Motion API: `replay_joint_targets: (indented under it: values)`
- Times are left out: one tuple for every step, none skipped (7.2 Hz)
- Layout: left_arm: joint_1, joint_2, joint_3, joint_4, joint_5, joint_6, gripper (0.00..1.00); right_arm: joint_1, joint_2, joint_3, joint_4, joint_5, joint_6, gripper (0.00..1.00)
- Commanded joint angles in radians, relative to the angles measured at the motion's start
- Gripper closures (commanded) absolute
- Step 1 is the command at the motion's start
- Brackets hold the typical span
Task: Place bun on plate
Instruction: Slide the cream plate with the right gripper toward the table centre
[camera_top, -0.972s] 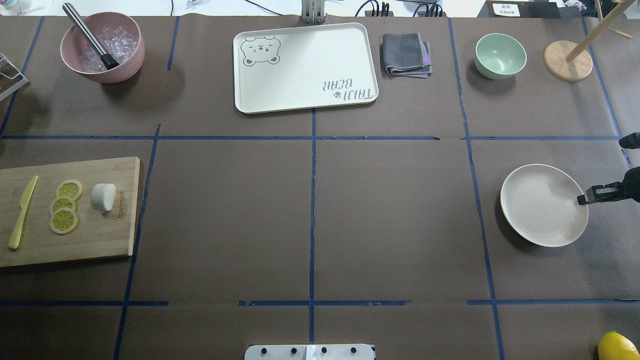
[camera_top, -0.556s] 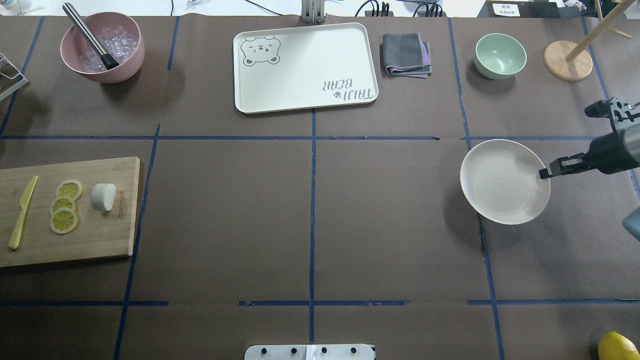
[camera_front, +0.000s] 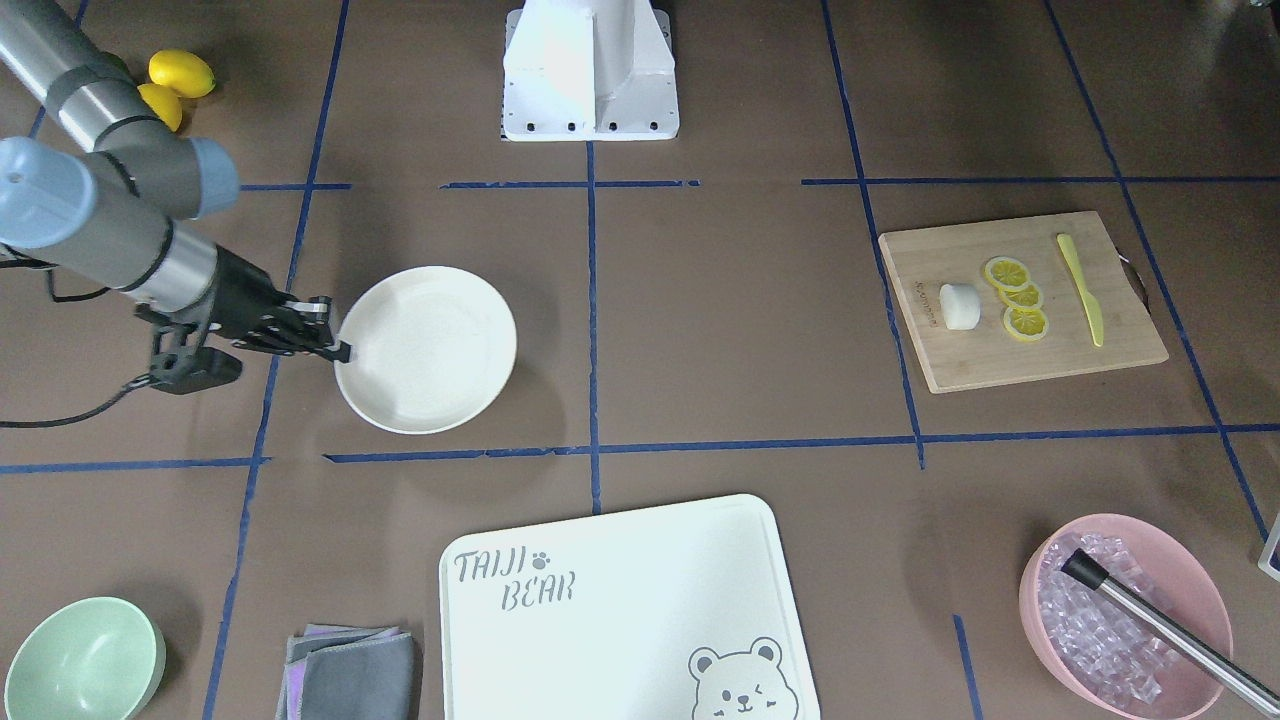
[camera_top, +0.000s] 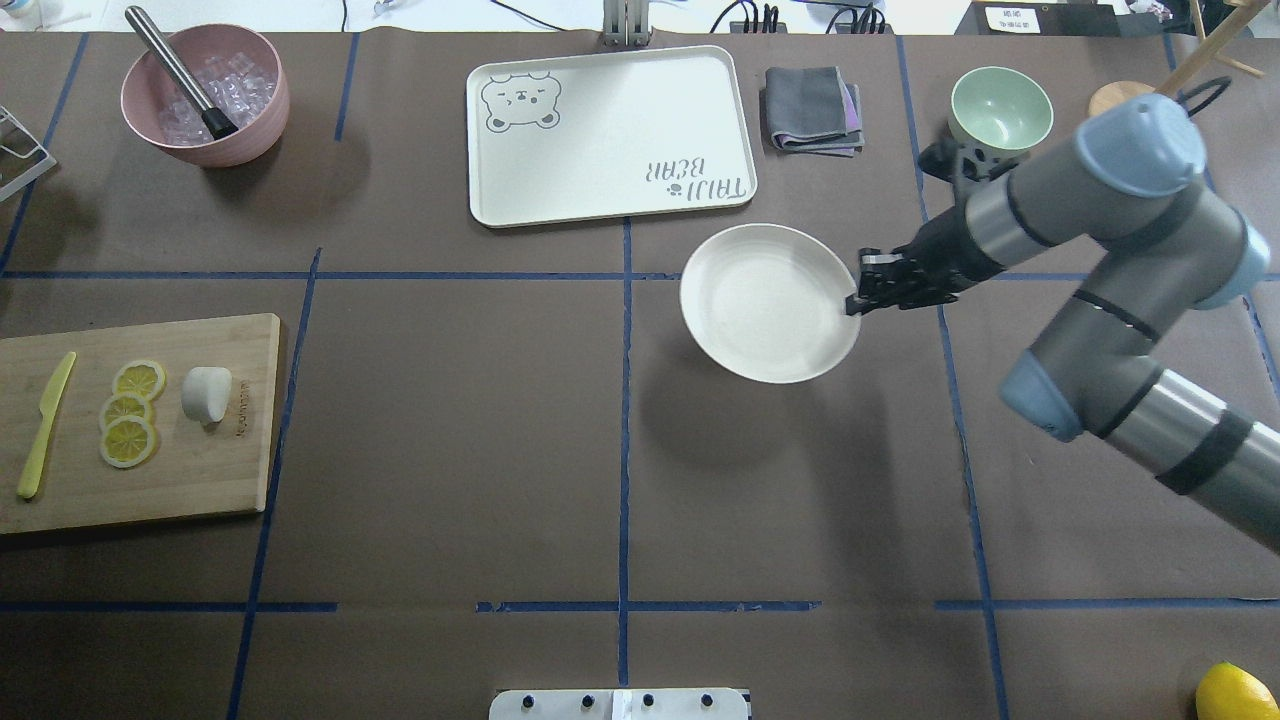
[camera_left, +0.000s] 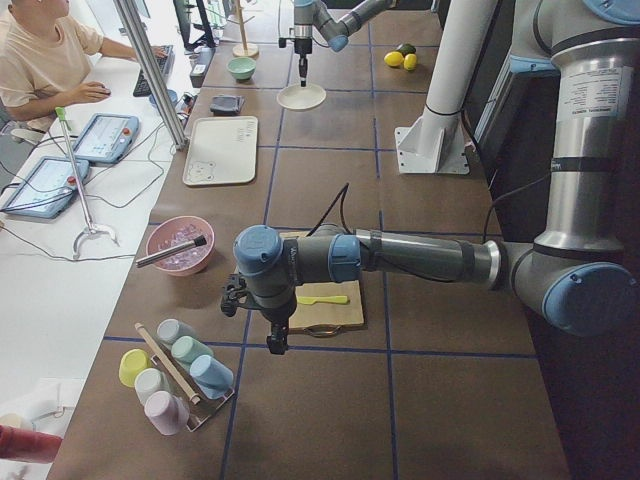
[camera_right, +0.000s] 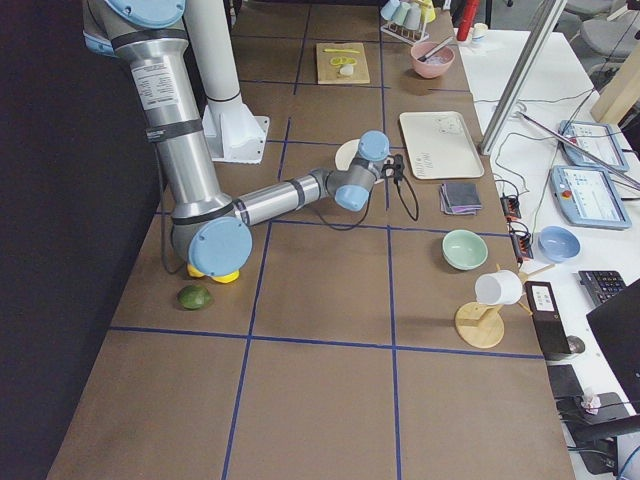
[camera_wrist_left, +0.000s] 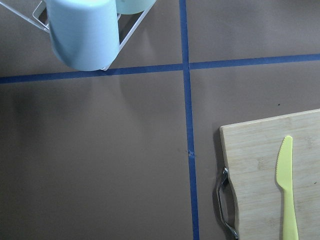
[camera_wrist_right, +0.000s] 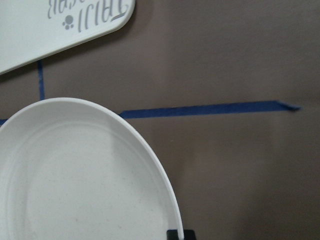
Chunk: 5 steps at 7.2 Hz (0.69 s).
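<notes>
The bun (camera_top: 207, 393), a small white rounded lump, lies on a wooden cutting board (camera_top: 200, 470) at the table's left, beside lemon slices (camera_top: 130, 410). The cream-white plate (camera_top: 765, 300) hangs above the table just right of centre and casts a shadow below it. My right gripper (camera_top: 852, 300) is shut on the plate's right rim; in the right wrist view a fingertip (camera_wrist_right: 180, 234) shows at the rim of the plate (camera_wrist_right: 75, 175). My left gripper (camera_left: 277, 343) shows only in the exterior left view, pointing down past the board's outer end; I cannot tell whether it is open.
A bear-printed tray (camera_top: 610, 130) lies just behind the plate. A folded grey cloth (camera_top: 812, 108) and a mint-green bowl (camera_top: 1000, 110) sit at the back right, a pink bowl of ice (camera_top: 205, 95) at the back left. A yellow-green knife (camera_top: 45, 425) lies on the board. A cup rack (camera_left: 175, 370) stands beyond it.
My right arm has carried the plate from the table's right edge leftward and toward the back, up to near the tray. The bun and the board have not moved.
</notes>
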<state>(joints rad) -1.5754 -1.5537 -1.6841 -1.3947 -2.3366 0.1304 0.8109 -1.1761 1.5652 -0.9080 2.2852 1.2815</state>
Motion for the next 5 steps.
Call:
replay_joint_targets:
  values:
    - [0.000,0.000,0.000,-0.001,-0.001,0.000,0.00,-0.187,0.142,-0.004,-0.141,-0.222,0.146,0.99]
    - [0.000,0.000,0.000,-0.001,-0.001,0.002,0.00,-0.249,0.159,-0.004,-0.143,-0.315,0.209,0.99]
    - [0.000,0.000,0.000,-0.001,-0.001,0.002,0.00,-0.272,0.164,-0.004,-0.143,-0.329,0.209,0.99]
    - [0.000,0.000,0.000,-0.001,-0.001,0.002,0.00,-0.288,0.161,-0.004,-0.143,-0.346,0.209,0.94]
    - [0.002,0.001,0.000,-0.001,-0.003,0.002,0.00,-0.288,0.159,-0.002,-0.143,-0.346,0.208,0.50]
